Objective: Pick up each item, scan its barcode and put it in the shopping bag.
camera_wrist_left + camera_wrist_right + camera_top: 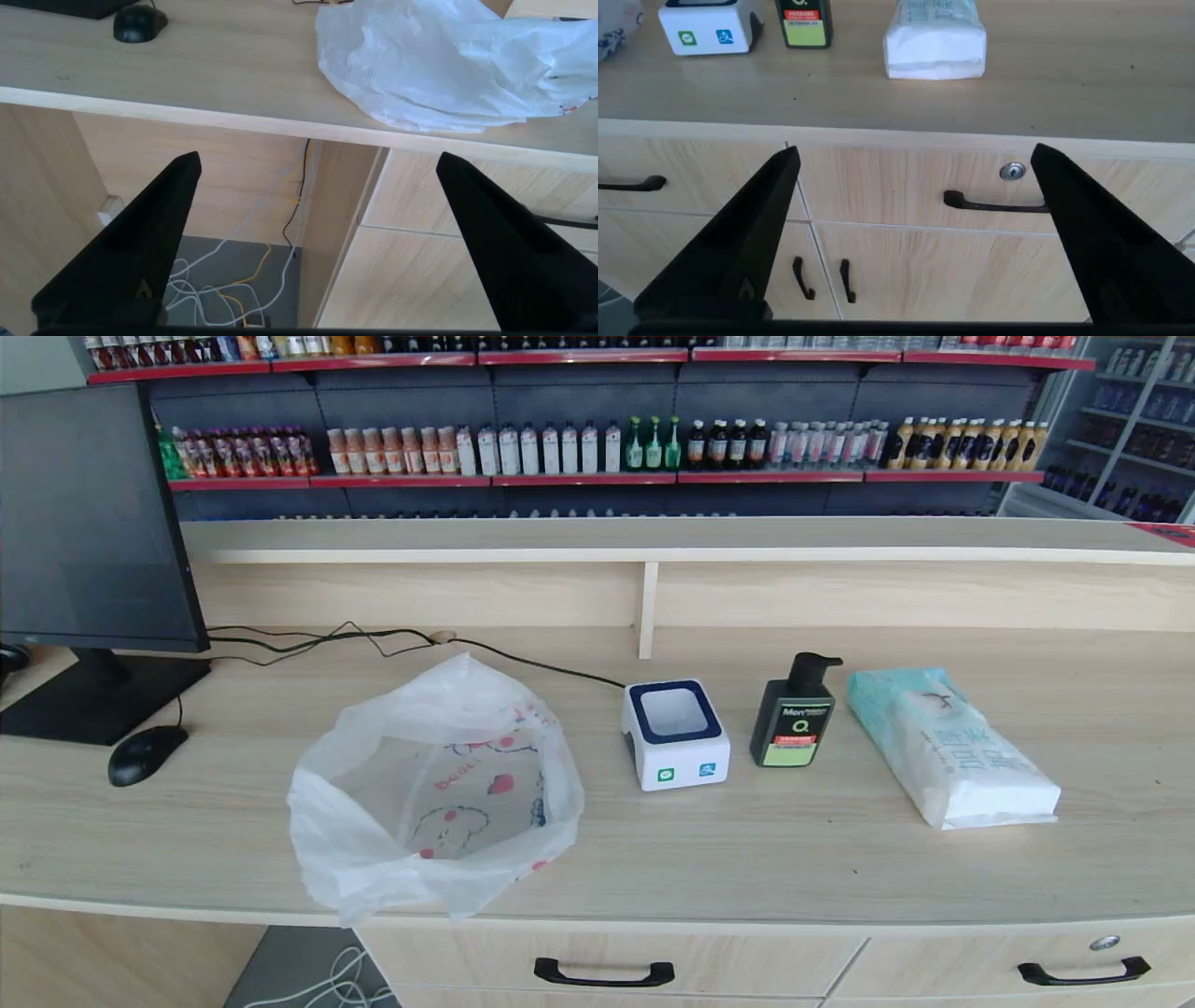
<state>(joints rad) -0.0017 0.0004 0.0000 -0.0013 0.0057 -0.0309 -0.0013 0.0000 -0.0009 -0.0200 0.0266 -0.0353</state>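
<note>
Head view: I see shopping bag (pixel 434 793) at 8 o'clock of scanner (pixel 674 733), pump bottle (pixel 794 714) just at its 3, tissue pack (pixel 948 751) farther at 3; left wrist view: left gripper (pixel 318 163) jaws spread, empty, facing the bag; right wrist view: right gripper (pixel 915 149) jaws spread, empty, facing drawers (pixel 906 201).

Bright, even light covers the counter (pixel 747 859), leaving only faint soft shadows beside the bottle (pixel 794 728).
</note>
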